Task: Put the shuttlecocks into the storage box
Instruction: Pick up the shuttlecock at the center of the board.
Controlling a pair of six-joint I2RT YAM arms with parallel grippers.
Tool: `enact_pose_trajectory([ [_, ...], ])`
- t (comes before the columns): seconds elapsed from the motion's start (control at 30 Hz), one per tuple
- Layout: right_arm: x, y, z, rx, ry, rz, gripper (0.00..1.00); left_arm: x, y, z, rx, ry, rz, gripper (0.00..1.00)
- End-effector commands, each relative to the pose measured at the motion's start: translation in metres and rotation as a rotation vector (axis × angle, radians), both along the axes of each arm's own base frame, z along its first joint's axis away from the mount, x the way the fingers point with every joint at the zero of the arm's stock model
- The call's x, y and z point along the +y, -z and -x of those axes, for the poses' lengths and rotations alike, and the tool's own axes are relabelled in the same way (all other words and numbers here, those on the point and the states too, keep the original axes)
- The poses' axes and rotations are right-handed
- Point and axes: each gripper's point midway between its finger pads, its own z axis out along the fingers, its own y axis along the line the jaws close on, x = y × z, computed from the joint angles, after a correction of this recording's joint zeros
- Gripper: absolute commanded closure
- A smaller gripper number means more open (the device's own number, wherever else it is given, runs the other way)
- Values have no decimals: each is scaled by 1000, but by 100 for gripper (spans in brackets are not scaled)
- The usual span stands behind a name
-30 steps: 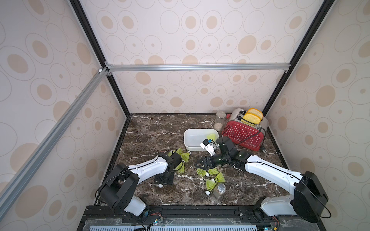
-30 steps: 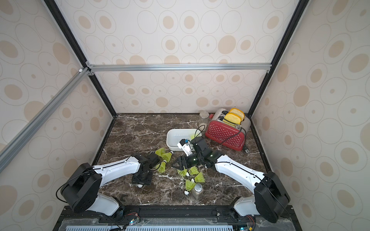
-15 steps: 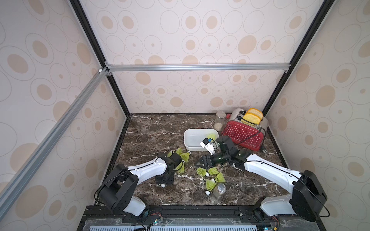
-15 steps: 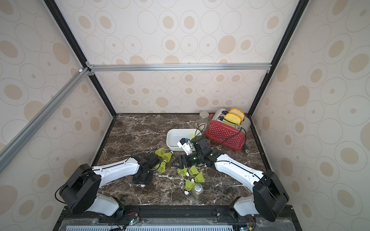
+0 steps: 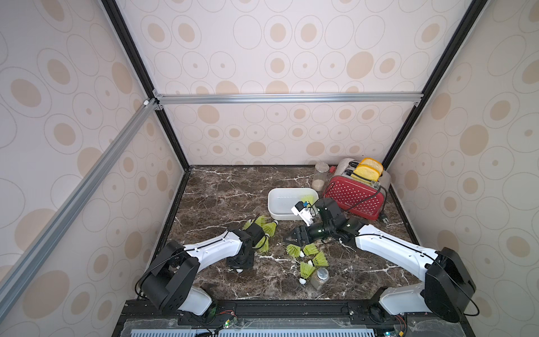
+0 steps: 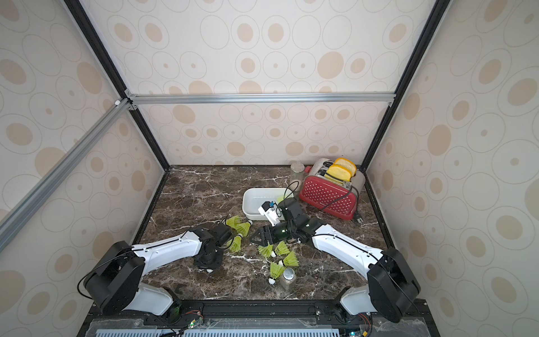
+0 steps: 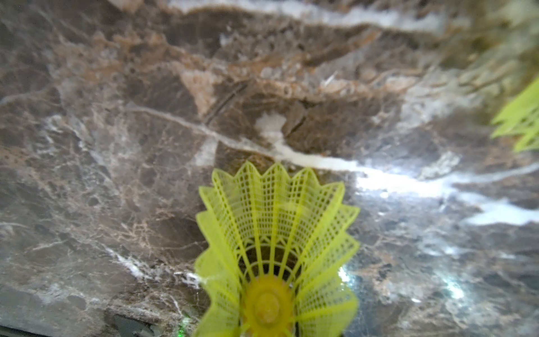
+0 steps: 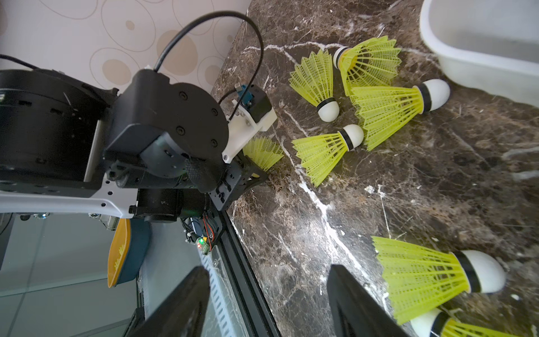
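My left gripper point(image 5: 239, 266) points down at the marble and is closed round a yellow-green shuttlecock point(image 7: 274, 233). That one's white tip point(image 5: 239, 270) pokes out below, and its skirt shows in the lower middle of the left wrist view, where no fingers show. Several shuttlecocks lie loose: a few beside the left wrist point(image 5: 269, 229), more mid-table point(image 5: 309, 249) point(image 8: 323, 151). My right gripper point(image 5: 291, 237) point(image 8: 268, 303) hovers open and empty just left of the mid-table group. The white storage box point(image 5: 271, 201) point(image 8: 466, 64) stands behind, with one shuttlecock point(image 5: 307, 200) in it.
A red dotted toaster point(image 5: 354, 195) with bread slices and a trailing cord stands back right, with a glass jar point(image 5: 320, 175) beside it. A small shaker jar point(image 5: 319, 278) lies near the front next to a shuttlecock. Patterned walls close in on both sides.
The left gripper's jaws have narrowed round the shuttlecock while the arm stayed put. The right gripper has stayed almost still and stays open.
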Motion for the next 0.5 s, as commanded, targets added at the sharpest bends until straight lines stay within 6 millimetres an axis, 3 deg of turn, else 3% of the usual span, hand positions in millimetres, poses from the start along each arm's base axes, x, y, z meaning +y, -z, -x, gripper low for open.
enact_pose_trajectory([
  [0.0,-1,2,-2,4,-3,1,30,-2,5,-3,-21,-15,21,84],
  [0.23,-1,-2,-4,-7,2,-4,30,-6,-8,-6,-46,-28,52,85],
  [0.47,-5,-17,-10,-58,14,6,31,-13,-40,-16,-92,-34,82,86],
])
